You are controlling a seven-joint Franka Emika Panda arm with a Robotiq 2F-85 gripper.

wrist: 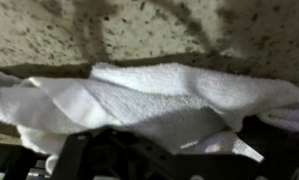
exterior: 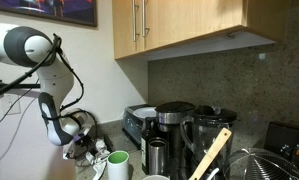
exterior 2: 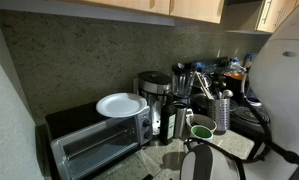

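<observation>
Hovering low at the bottom of the wrist view, claw (wrist: 149,155) is dark and blurred, can't tell if clenched or released. White towel (wrist: 149,100) lies crumpled right in front of it on the speckled tabletop (wrist: 169,30). In an exterior view, green-lined mug (exterior: 118,162) stands just beside the claw, with toaster oven (exterior: 138,125) and coffee maker (exterior: 173,120) farther back.

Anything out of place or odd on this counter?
A white plate sits atop the toaster oven, an unusual spot. A white towel lies crumpled on the counter, right in front of the gripper. No spill or damage shows.
</observation>
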